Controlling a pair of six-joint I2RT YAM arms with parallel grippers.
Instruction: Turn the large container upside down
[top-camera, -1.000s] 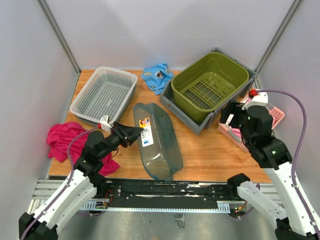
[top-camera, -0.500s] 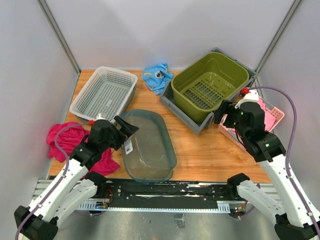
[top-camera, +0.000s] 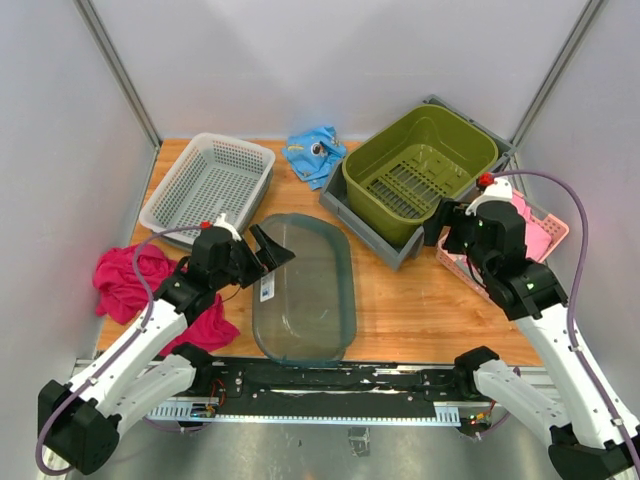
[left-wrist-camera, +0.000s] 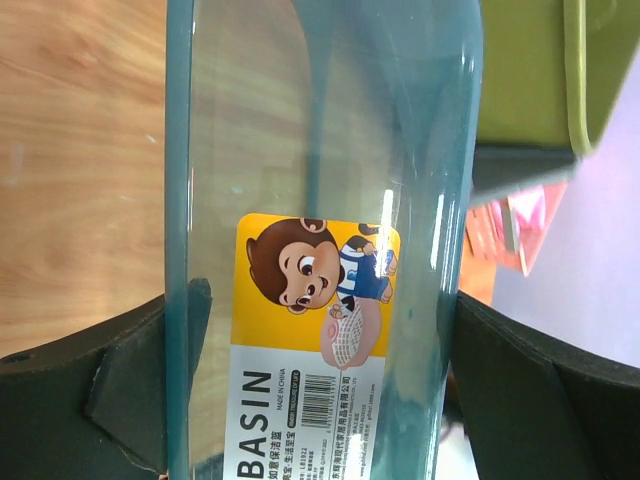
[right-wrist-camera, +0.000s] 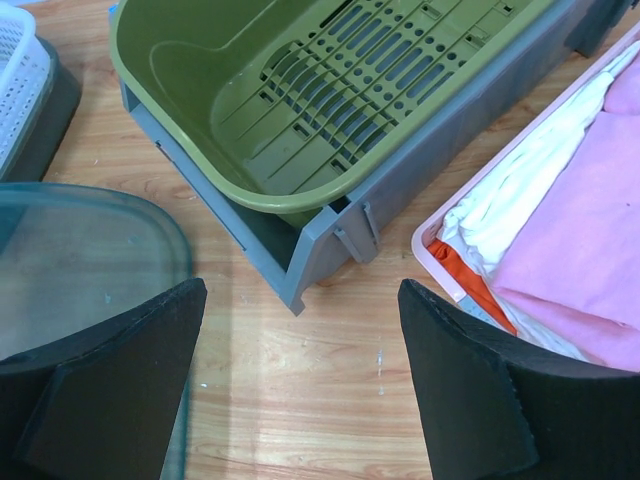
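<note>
Your left gripper (top-camera: 270, 254) stood wide open astride the basin (top-camera: 305, 290), which apparently lay flat; right gripper (right-wrist-camera: 300, 330) gaped empty.

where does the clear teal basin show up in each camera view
Top external: the basin sits low in the centre, on the wood.
Left wrist: the basin fills the middle, top to bottom.
Right wrist: the basin shows only as a corner at the left edge.
Shared landmark: the olive drainer tub, in all three views.
</note>
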